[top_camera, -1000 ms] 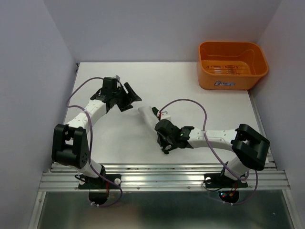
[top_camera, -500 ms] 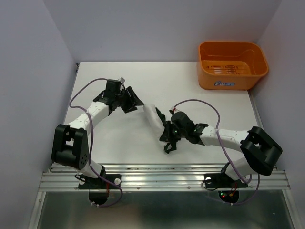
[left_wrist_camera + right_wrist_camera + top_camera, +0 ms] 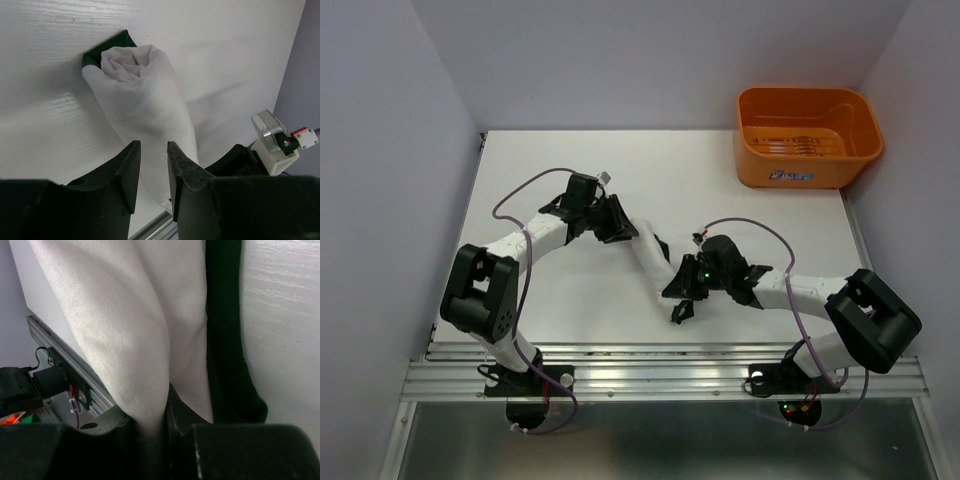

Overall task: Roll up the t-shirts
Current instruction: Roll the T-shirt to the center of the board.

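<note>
The t-shirt (image 3: 649, 257) is rolled into a white tube with a bit of dark green at its end, lying aslant mid-table. In the left wrist view its spiral end (image 3: 134, 65) faces the camera, with a green edge (image 3: 107, 47) beside it. My left gripper (image 3: 623, 230) hovers at the roll's upper left end, with the jaws a narrow gap apart over the cloth (image 3: 153, 146) and nothing held. My right gripper (image 3: 682, 288) is shut on the roll's lower right end. In the right wrist view, white cloth (image 3: 125, 325) is pinched between the fingers next to a dark green band (image 3: 225, 330).
An orange basket (image 3: 807, 135) stands at the back right corner. A metal rail (image 3: 660, 365) runs along the table's near edge. The grey walls close in the left, right and back. The right arm's cable (image 3: 760, 235) loops above the table.
My left gripper moved right to the roll's upper end and its jaws narrowed. My right gripper turned and shifted slightly right, still holding the roll.
</note>
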`<action>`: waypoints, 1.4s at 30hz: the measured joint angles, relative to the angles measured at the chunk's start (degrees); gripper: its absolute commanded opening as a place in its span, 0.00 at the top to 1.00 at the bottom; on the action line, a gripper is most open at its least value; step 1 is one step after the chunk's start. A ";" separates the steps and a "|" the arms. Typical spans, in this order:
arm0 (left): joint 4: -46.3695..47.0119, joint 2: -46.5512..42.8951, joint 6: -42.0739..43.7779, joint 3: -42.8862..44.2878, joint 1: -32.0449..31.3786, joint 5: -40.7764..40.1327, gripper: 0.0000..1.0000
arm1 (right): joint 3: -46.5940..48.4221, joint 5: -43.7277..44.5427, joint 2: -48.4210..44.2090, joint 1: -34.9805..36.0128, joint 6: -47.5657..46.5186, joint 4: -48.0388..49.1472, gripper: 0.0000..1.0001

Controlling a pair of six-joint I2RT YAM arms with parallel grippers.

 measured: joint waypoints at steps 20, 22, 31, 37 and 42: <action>0.31 9.03 1.46 6.75 -4.48 0.15 0.62 | -3.74 -12.79 3.91 -7.15 1.05 7.67 0.99; 0.02 10.51 1.68 8.33 -4.74 0.35 0.62 | -4.39 -13.16 3.91 -7.56 1.05 8.35 0.99; -0.44 18.34 2.93 14.97 -6.16 1.22 0.62 | -6.10 -13.60 3.89 -9.29 1.07 9.86 0.80; 0.44 20.92 3.23 15.32 -6.38 1.38 0.62 | -6.14 -12.24 3.10 -9.27 -0.26 8.46 0.64; 1.64 20.92 3.39 14.75 -6.47 1.20 0.63 | -6.12 -8.70 -0.79 -9.27 -2.84 2.49 0.42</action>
